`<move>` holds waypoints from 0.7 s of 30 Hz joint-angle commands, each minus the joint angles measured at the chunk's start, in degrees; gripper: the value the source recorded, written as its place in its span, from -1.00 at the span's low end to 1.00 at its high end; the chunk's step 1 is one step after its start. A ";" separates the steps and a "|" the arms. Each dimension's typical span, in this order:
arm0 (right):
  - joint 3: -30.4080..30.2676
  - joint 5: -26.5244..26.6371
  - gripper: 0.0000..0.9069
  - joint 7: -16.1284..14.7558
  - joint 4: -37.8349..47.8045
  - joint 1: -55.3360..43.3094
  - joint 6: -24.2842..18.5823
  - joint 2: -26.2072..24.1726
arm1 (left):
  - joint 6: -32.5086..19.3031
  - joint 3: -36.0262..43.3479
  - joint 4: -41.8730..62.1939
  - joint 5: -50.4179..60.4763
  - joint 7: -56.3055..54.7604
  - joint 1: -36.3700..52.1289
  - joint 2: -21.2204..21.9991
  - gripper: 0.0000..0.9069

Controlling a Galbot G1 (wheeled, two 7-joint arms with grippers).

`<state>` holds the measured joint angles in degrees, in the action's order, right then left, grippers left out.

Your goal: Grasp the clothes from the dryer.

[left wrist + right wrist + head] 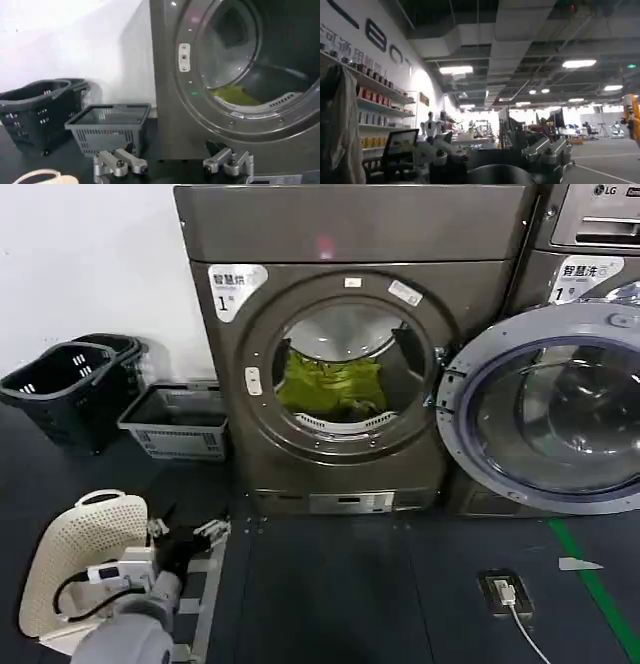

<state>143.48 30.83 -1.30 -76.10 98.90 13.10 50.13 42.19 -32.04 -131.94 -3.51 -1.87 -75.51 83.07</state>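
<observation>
The dryer [350, 244] is a dark grey-bronze front loader with a "1" sticker, and its round door [545, 419] is swung open to the right. The clothes [332, 387], a yellow-green bundle, lie in the bottom of the drum behind the porthole. My left gripper [190, 534] is low at the front left, near the floor, well short of the dryer and to the left of the porthole. In the left wrist view its fingers [122, 162] stand open and empty, facing the dryer [167, 100] and the clothes [235, 95]. My right gripper [492, 152] is open and empty, pointing into the room away from the machines.
Two black baskets [70, 384] and a grey basket [178, 421] stand by the wall left of the dryer. A white perforated object [85, 559] sits beside my left arm. An LG-marked machine [600, 224] stands on the right. A floor socket with cable [505, 592] and green floor tape [590, 574] lie front right.
</observation>
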 commanded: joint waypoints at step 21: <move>0.59 0.45 1.00 0.00 0.42 0.51 -0.29 0.15 | 2.81 0.34 0.41 0.16 0.55 0.36 -0.57 1.00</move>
<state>144.06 31.27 -1.28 -75.63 99.39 12.79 50.31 42.20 -31.68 -131.51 -3.44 -1.64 -75.14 82.61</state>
